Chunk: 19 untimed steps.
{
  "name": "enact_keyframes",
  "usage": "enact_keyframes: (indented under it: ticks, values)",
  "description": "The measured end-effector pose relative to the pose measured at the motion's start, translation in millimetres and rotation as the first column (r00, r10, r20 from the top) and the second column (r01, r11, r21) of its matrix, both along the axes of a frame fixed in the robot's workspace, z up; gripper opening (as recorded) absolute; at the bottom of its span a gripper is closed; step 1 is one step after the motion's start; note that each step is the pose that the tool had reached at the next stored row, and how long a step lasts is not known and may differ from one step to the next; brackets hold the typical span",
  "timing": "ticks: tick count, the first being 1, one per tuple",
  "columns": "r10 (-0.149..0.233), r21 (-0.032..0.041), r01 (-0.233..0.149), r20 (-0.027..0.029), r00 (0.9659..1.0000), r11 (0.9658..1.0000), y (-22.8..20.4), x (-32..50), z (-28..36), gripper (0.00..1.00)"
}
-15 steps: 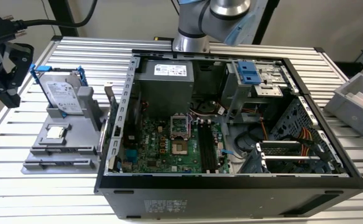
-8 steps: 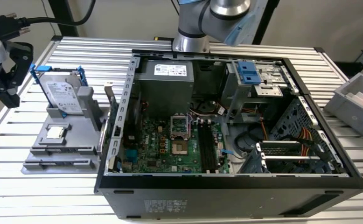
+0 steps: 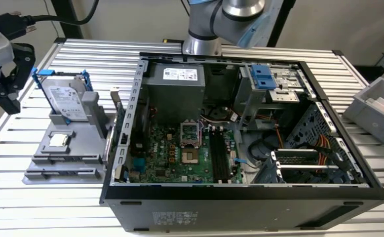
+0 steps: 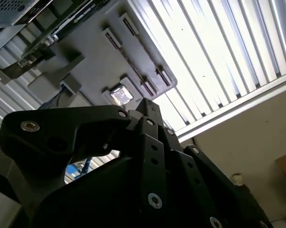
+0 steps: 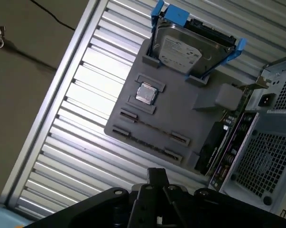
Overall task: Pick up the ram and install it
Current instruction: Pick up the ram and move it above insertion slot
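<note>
1. Gripper [image 5: 157, 176] is hovering just short of the grey tray [image 5: 180, 114]; it is closed.
2. Ram [image 5: 154, 127] is apparently standing on edge in the tray's holders, untouched.
3. It is looking light, thin, stiff and fragile; gripping its flat faces mid-length seems safest.
4. Farther right, the open computer case [image 3: 245, 207] is waiting.

You see a ribbed bare-metal table [image 3: 80, 54], a matt grey plastic holder [image 3: 67, 163], a glossy silver metal hard drive [image 3: 70, 101] in a blue plastic frame [image 3: 44, 72], and the matt black gripper [image 4: 146, 110].
</note>
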State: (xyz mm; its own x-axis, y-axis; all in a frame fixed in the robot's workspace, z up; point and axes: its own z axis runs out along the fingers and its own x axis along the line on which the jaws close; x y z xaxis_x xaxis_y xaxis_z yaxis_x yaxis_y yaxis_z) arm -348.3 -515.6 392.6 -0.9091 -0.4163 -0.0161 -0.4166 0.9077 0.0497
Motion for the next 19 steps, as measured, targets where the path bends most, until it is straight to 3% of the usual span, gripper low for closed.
enact_keyframes:
  ticks: [5, 10, 15, 19]
  values:
    - [0.052, 0.0, -0.052, 0.0, 0.9987, 0.9987, 0.0, 0.0, 0.0, 0.0]
    - [0.105, 0.0, -0.105, 0.0, 0.9945, 0.9945, 0.0, 0.0, 0.0, 0.0]
    - [0.16, -0.0001, -0.16, -0.0001, 0.9872, 0.9872, 0.1, 0.0, 0.0, 0.0]
    - [0.204, -0.0002, -0.204, 0.0, 0.9789, 0.9789, 0.1, 0.0, 0.0, 0.0]
